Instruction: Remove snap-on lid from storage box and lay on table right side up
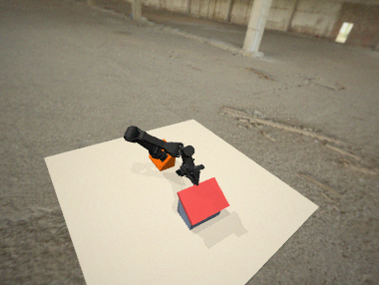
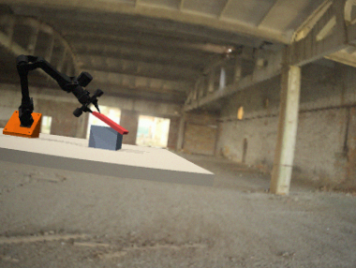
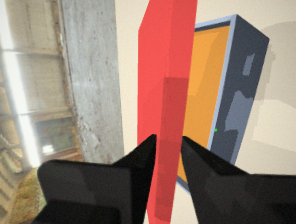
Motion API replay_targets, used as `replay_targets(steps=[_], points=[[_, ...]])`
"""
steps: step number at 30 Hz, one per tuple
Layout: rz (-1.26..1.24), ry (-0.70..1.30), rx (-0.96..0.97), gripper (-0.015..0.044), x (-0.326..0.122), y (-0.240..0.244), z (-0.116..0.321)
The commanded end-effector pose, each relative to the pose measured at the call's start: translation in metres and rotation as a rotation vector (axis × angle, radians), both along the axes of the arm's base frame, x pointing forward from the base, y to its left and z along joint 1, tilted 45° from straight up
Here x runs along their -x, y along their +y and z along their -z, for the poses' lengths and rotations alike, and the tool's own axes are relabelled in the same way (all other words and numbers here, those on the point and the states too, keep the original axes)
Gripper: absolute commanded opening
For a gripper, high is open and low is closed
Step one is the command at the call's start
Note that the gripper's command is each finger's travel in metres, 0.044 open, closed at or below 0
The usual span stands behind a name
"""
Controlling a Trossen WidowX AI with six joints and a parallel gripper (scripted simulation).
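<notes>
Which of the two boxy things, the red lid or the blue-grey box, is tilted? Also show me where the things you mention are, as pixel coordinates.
The red lid (image 1: 203, 200) (image 2: 111, 123) (image 3: 176, 60), pinched at one edge by the tool (image 1: 196, 183) (image 2: 96, 111) (image 3: 168, 140): it slopes, while the blue-grey box (image 1: 187, 217) (image 2: 104, 139) (image 3: 239, 95) sits level on the table.

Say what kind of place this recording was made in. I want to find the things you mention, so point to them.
Probably a disused industrial hall or warehouse: bare concrete pillars (image 1: 256, 25) (image 2: 287, 131), a grimy wall (image 2: 323, 126) with peeling patches, and a rough, dirty floor (image 1: 75, 85) (image 2: 211, 230) with debris lying on it.

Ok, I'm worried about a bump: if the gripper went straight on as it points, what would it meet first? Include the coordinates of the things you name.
Past its held red lid (image 1: 203, 200) (image 2: 111, 123) (image 3: 155, 60), the gripper (image 1: 196, 183) (image 2: 95, 111) (image 3: 168, 140) would probably meet the storage box (image 1: 186, 215) (image 2: 105, 138) (image 3: 240, 90); depth is unclear.
</notes>
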State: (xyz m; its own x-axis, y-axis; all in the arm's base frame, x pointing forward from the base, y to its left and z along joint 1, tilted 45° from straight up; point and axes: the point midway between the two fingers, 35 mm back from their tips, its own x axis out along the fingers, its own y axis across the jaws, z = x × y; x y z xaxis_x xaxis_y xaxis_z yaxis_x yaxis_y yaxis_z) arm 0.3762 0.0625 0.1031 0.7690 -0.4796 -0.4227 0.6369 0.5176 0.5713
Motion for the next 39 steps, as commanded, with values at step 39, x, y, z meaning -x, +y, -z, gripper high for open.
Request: replay_targets(steps=[39], points=[[0.001,-0.004,-0.003,0.0000,-0.022,0.039,-0.041]])
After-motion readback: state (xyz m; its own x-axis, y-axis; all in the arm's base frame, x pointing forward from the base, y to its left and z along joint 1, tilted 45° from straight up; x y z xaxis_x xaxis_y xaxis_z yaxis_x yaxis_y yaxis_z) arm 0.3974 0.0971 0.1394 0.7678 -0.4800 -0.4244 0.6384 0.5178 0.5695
